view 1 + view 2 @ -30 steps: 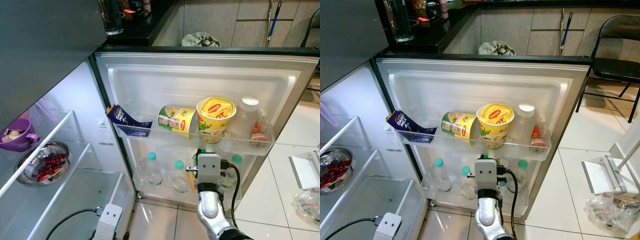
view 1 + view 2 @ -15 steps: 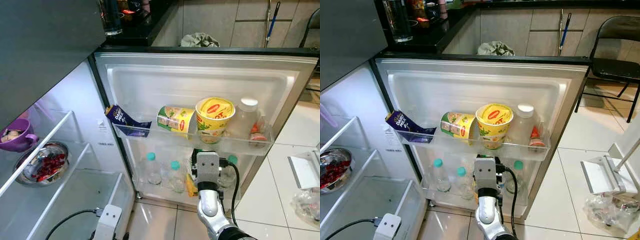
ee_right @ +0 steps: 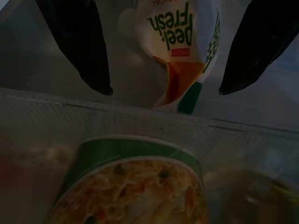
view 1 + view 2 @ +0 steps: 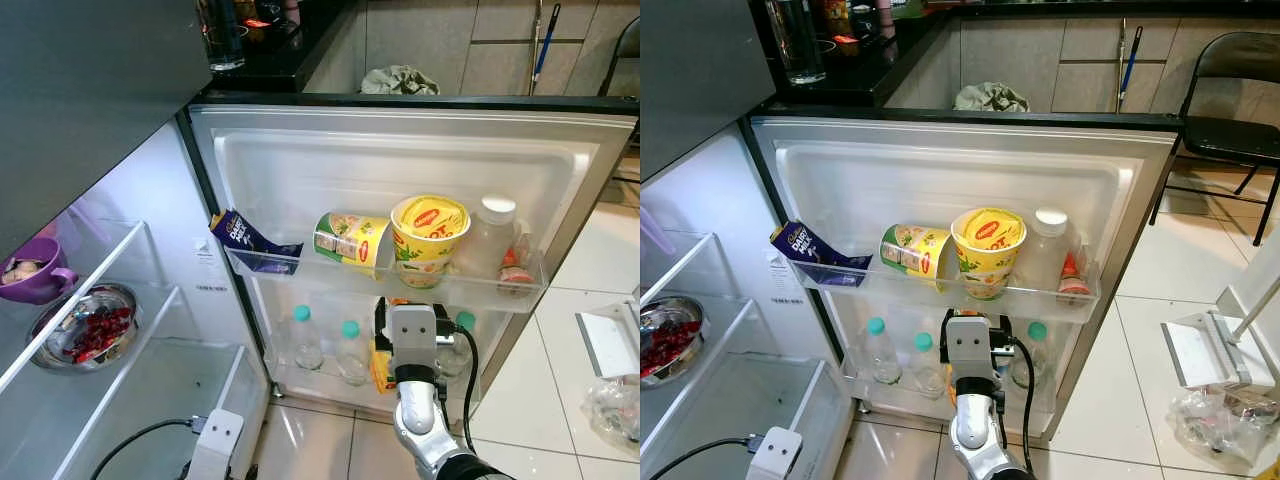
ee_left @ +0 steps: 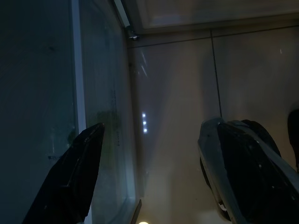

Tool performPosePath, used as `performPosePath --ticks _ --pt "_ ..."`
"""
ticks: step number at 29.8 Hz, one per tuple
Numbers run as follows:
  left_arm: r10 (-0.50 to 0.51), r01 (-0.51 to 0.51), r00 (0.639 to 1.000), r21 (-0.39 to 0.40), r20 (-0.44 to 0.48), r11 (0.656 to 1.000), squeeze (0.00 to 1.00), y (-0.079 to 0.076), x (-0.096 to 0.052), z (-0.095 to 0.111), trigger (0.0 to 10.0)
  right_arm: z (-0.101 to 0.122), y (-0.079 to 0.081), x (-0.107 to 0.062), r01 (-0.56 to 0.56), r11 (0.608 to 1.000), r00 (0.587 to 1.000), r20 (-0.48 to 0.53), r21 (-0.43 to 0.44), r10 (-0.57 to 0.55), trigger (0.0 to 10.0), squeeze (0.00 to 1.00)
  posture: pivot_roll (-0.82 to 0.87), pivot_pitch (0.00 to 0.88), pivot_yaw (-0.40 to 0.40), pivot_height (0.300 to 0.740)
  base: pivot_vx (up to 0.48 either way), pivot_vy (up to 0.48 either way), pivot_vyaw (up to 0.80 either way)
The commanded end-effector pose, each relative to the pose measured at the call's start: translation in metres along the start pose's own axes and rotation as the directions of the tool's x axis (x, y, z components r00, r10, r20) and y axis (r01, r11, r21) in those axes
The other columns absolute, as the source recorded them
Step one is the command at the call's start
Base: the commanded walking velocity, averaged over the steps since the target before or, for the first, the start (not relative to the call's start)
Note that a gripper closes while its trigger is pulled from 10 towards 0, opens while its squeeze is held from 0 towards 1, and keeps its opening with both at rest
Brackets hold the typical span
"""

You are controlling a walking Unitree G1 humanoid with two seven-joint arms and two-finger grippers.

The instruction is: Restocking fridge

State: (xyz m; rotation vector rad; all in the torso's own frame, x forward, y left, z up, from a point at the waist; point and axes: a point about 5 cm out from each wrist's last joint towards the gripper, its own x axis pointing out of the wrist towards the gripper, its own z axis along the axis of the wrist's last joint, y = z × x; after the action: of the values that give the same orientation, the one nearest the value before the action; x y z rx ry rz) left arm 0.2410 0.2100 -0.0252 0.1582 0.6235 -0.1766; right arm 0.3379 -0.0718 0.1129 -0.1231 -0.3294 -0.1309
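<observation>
My right gripper (image 3: pixel 166 88) is open at the fridge door's lower shelf (image 4: pixel 330 385). A white and orange carton (image 3: pixel 182 46) printed "Peel Fresh" stands between its two black fingers (image 3: pixel 79 51), in the shelf; its orange edge (image 4: pixel 379 366) peeks out beside my wrist block (image 4: pixel 411 333). Two water bottles with teal caps (image 4: pixel 305 340) stand to its left. The upper door shelf (image 4: pixel 300 268) holds a purple chocolate packet (image 4: pixel 240 235), a noodle cup on its side (image 4: pixel 350 238), an upright yellow cup (image 4: pixel 430 235), a clear jar (image 4: pixel 492 235) and a small red bottle (image 4: pixel 516 262). My left gripper (image 5: pixel 156 128) hangs open over the floor.
Inside the fridge at left, glass shelves carry a purple mug (image 4: pixel 35 275) and a steel bowl of red fruit (image 4: pixel 90 330). A black counter (image 4: pixel 270 60) lies behind the door. A white rack (image 4: pixel 1205 350) and a plastic bag (image 4: pixel 1225 420) sit on the tiled floor at right.
The carton has stayed at the lower door shelf, and my right wrist has edged slightly left. The left arm has not moved.
</observation>
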Motion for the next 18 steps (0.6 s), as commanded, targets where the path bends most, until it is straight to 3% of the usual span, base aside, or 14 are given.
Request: performPosePath --ticks 1,3,5,7,9,11,12,14,15,16,18 --pt "0.009 -0.009 0.999 0.006 -0.032 1.0 0.0 0.003 -0.003 -0.009 10.0 0.0 0.005 -0.002 -0.013 1.0 1.0 -0.003 -0.003 0.013 10.0 0.0 -0.01 0.216 0.041 0.626 0.0 0.0 0.0" --pt "0.011 -0.01 0.999 0.005 -0.031 1.0 0.0 0.003 -0.003 -0.009 10.0 -0.002 0.005 0.0 -0.028 1.0 0.999 -0.037 0.012 0.029 10.0 0.0 -0.01 0.216 0.039 0.626 0.0 0.0 0.0" --pt "0.015 -0.015 0.999 0.001 -0.028 1.0 0.0 0.005 -0.004 -0.009 10.0 -0.013 0.005 0.0 -0.081 0.996 0.983 -0.161 0.044 0.087 10.0 0.0 -0.01 0.216 0.039 0.626 0.0 0.0 0.0" --pt "0.022 -0.022 0.999 -0.004 -0.028 1.0 0.0 0.007 -0.005 -0.009 10.0 -0.03 0.004 -0.011 -0.292 0.955 0.925 -0.243 0.044 0.294 10.0 0.0 -0.01 0.212 0.035 0.626 0.0 0.0 0.0" --pt "0.024 -0.024 0.999 -0.005 -0.029 1.0 0.0 0.007 -0.005 -0.01 10.0 -0.034 0.001 -0.015 -0.355 0.934 0.901 -0.251 0.038 0.353 10.0 0.0 -0.02 0.211 0.035 0.626 0.0 0.0 0.0" --pt "0.03 -0.031 0.999 -0.013 -0.027 0.999 0.0 0.008 -0.005 -0.01 10.0 -0.043 -0.024 -0.02 -0.325 0.945 0.915 -0.239 0.037 0.324 10.0 0.0 -0.02 0.206 0.036 0.626 0.0 0.0 0.0" --pt "0.03 -0.031 0.999 -0.013 -0.027 0.999 0.0 0.008 -0.005 -0.01 10.0 -0.043 -0.024 -0.02 -0.325 0.945 0.915 -0.239 0.037 0.324 10.0 0.0 -0.02 0.206 0.036 0.626 0.0 0.0 0.0" --pt "0.032 -0.032 0.999 -0.018 -0.026 0.999 0.0 0.007 -0.004 -0.01 10.0 -0.047 -0.047 -0.022 -0.263 0.964 0.938 -0.226 0.026 0.262 10.0 0.0 -0.03 0.203 0.038 0.626 0.0 0.0 0.0" --pt "0.032 -0.032 0.999 -0.018 -0.026 0.999 0.0 0.007 -0.004 -0.01 10.0 -0.047 -0.047 -0.022 -0.263 0.964 0.938 -0.226 0.026 0.262 10.0 0.0 -0.03 0.203 0.038 0.626 0.0 0.0 0.0" --pt "0.03 -0.03 0.999 -0.021 -0.025 0.999 0.0 0.006 -0.004 -0.01 10.0 -0.049 -0.065 -0.022 -0.217 0.976 0.952 -0.219 0.011 0.214 10.0 0.0 -0.04 0.194 0.042 0.626 0.0 0.0 0.0" --pt "0.029 -0.03 0.999 -0.022 -0.025 0.999 0.0 0.006 -0.003 -0.01 10.0 -0.05 -0.075 -0.023 -0.198 0.98 0.955 -0.224 0.004 0.194 10.0 0.0 -0.04 0.194 0.042 0.626 0.0 0.0 0.0"
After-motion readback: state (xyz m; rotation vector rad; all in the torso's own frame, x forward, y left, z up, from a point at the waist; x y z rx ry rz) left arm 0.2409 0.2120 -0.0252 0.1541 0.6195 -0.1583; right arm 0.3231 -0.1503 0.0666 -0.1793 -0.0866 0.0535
